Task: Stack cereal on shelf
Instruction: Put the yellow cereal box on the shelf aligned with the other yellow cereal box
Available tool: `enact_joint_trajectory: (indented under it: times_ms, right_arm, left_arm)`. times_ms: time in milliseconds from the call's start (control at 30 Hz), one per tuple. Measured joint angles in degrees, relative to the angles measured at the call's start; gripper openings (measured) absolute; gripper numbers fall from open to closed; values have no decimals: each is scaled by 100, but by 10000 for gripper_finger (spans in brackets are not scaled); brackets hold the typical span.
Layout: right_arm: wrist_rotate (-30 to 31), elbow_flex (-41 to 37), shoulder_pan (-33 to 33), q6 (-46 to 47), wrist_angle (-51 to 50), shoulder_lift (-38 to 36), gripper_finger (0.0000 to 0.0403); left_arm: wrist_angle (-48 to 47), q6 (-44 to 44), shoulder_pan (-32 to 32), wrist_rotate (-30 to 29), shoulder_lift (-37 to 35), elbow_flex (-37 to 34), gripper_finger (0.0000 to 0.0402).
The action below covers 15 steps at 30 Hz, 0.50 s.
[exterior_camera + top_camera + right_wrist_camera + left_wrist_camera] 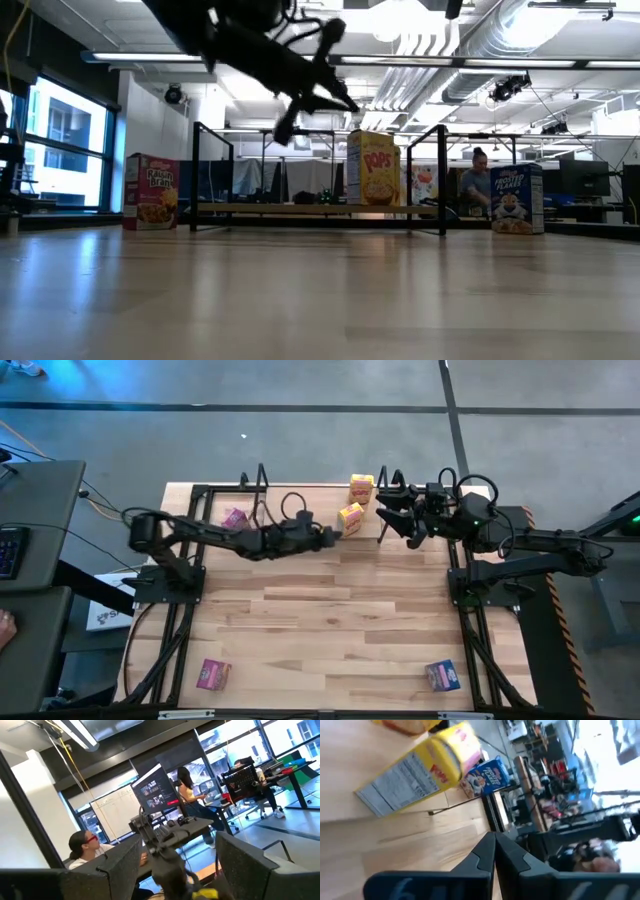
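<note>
Left gripper [333, 534]: closed, empty, just beside tilted yellow box [351, 517] on shelf [300, 488] at table's 12 o'clock.
Second yellow box [361, 489]: at 1 o'clock of first.
Right gripper [384, 510]: open, empty, beside yellow boxes.
Pink box [234, 518]: by shelf's left frame.
Pink box 2 [213, 674]: 7 o'clock corner.
Blue box [442, 675]: 5 o'clock corner.

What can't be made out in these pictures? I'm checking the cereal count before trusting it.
- High view: left arm crosses the pale wood shelf; boxes could sit hidden beneath.
- Low view: upright yellow cardboard cereal box blocks whatever stands behind it.
- Left wrist view: orange object cut off by the edge; shut left end effector holds nothing visible.
- Right wrist view: right end effector faces the room; no boxes readable.
</note>
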Motion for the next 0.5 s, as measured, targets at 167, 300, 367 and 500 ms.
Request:
enact_joint_trajectory:
  times_ms: [167, 300, 367, 500]
  right_arm:
    - [2, 0, 0, -2, -4, 0, 250]
    - [1, 0, 0, -2, -15, 0, 250]
    - [1, 0, 0, -2, -18, 0, 250]
    - [-1, 0, 0, -2, -54, 0, 250]
  left_arm:
    - [-30, -588, 104, -104, 576, -8, 0]
    - [11, -788, 272, -359, 830, -8, 0]
    - [9, -915, 380, -356, 928, -8, 0]
    - [5, -879, 570, -183, 926, -7, 0]
